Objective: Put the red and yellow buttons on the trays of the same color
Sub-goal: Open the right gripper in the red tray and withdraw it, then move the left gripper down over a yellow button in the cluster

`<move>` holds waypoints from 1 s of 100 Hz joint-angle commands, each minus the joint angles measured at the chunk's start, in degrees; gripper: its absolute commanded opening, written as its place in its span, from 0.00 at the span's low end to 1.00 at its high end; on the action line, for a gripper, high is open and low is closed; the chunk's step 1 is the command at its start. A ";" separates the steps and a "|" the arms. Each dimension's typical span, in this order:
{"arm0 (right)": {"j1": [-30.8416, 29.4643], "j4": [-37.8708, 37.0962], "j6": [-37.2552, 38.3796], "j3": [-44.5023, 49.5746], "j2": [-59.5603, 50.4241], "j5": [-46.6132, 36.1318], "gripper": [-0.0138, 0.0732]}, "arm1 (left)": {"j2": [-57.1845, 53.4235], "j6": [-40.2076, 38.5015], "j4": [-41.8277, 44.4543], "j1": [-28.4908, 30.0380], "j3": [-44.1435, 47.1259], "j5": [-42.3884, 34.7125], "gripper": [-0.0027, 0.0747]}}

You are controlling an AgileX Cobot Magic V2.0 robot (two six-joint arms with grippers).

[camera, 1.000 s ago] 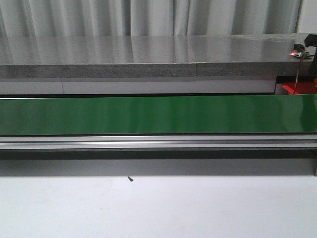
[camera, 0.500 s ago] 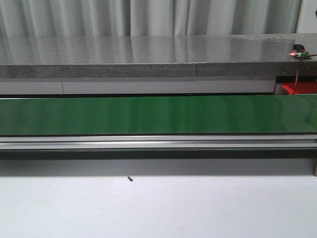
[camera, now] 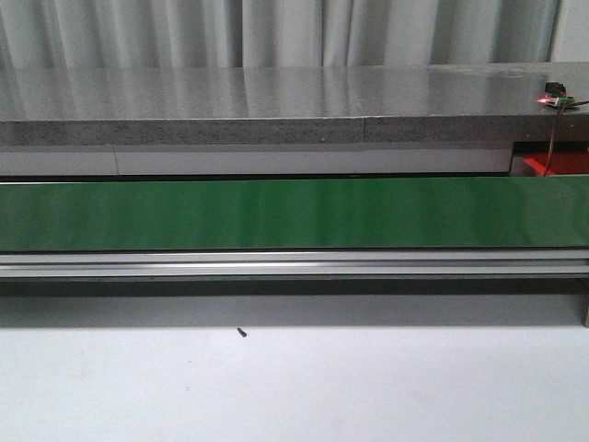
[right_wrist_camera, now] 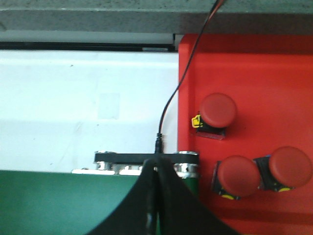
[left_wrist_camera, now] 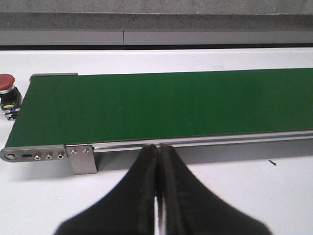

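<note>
Two arms at a conveyor, between picks. The green belt (camera: 294, 214) is running crosswise over the white surface (camera: 294, 387) and is carrying nothing along the stretch visible from the front.

Left pincer (left_wrist_camera: 157, 196): its two dark fingers are pressing together, holding nothing, and pointing across the belt's near rail. One red button (left_wrist_camera: 7, 86) on a dark base is sitting on the surface just beside the belt's end, off to one side of this pincer and not on the belt. Its stubby body is standing upright, cap on top, so it is offering no long axis to align with.

Right pincer (right_wrist_camera: 155, 200): also closed tight and empty, hovering over the belt's opposite end. Just beyond that end the red tray (right_wrist_camera: 254, 63) is already holding three red buttons (right_wrist_camera: 218, 110), two standing right against each other and the third apart. A thin black cable (right_wrist_camera: 172, 100) is trailing between belt end and tray.

No yellow button or yellow tray is appearing in any view. Judging from this layout, the loose red button is lying nearer the left arm, while the red tray is lying nearer the right.
</note>
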 commanded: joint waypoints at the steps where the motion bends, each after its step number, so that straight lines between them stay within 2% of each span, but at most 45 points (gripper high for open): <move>1: 1.23 0.17 -0.28 1.79 -5.93 -4.39 0.02 | 0.53 -0.15 -1.03 -0.41 -1.40 -4.07 0.01; 26: 4.38 -0.50 -0.88 13.54 -15.49 -9.51 0.02 | 0.53 -0.15 -1.03 -0.41 -1.40 -4.07 0.01; 56: 4.44 -0.85 -2.38 27.76 -28.50 -16.52 0.02 | 0.53 -0.15 -1.03 -0.41 -1.40 -4.07 0.01; 100: 4.44 1.05 -2.38 43.10 -47.33 -21.09 0.02 | 0.53 -0.15 -1.03 -0.41 -1.40 -4.07 0.01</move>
